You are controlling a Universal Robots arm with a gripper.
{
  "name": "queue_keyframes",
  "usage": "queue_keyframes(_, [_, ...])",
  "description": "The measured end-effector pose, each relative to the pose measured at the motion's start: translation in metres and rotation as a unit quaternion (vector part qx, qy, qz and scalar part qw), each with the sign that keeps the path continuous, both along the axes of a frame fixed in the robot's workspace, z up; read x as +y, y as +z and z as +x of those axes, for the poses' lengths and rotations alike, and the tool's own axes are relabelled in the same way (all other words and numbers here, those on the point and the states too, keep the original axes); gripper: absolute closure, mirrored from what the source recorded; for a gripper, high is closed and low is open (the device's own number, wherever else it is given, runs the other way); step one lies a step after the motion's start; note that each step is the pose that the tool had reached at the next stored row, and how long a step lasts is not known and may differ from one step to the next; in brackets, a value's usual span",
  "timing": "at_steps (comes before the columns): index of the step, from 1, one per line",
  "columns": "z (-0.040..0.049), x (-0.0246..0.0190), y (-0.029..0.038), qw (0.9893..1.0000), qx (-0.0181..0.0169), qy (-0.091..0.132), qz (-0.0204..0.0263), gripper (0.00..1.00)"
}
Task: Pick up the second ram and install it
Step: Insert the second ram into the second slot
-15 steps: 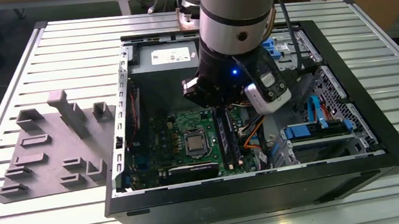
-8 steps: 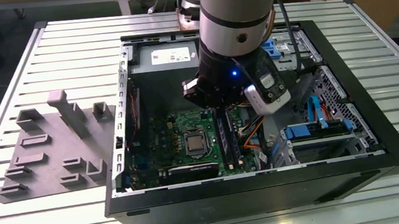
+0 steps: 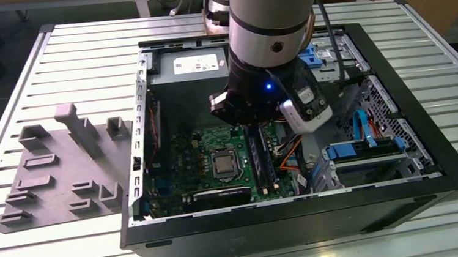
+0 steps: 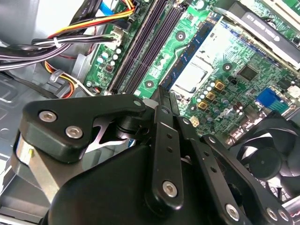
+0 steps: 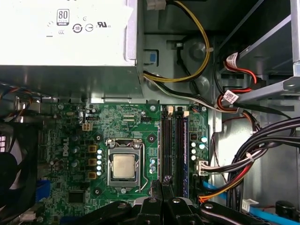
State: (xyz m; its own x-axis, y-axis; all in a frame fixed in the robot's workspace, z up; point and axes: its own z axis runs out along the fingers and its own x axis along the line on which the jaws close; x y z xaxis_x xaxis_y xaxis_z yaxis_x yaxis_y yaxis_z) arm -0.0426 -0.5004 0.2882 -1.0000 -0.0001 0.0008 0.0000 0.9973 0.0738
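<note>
My gripper (image 3: 249, 125) hangs low inside the open computer case, over the green motherboard (image 3: 206, 145). In both wrist views its black fingers (image 5: 153, 199) stand close together, shut on a thin strip, the second ram (image 5: 163, 180), its broad blue face showing in the second wrist view. That strip (image 4: 162, 90) sits just above the near end of the long black slot rails (image 5: 167, 140), in line with them. A dark blue stick (image 5: 183, 150) stands in the neighbouring rail. The same rails (image 4: 150, 42) run away from the fingertips (image 4: 165, 112) in the second wrist view.
The processor socket (image 5: 123, 166) lies beside the rails. Bundled cables (image 5: 253, 154) and the drive bay (image 3: 362, 152) crowd the other side. The power supply (image 3: 195, 63) fills the case's far end. A grey tray with upright blocks (image 3: 60, 166) rests at the exterior view's left.
</note>
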Motion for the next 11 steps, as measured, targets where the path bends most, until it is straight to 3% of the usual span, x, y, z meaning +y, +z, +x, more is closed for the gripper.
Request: queue_keyframes(11, [0.0000, 0.0000, -0.0048, 1.0000, 0.0000, 0.000, -0.0001, 0.89])
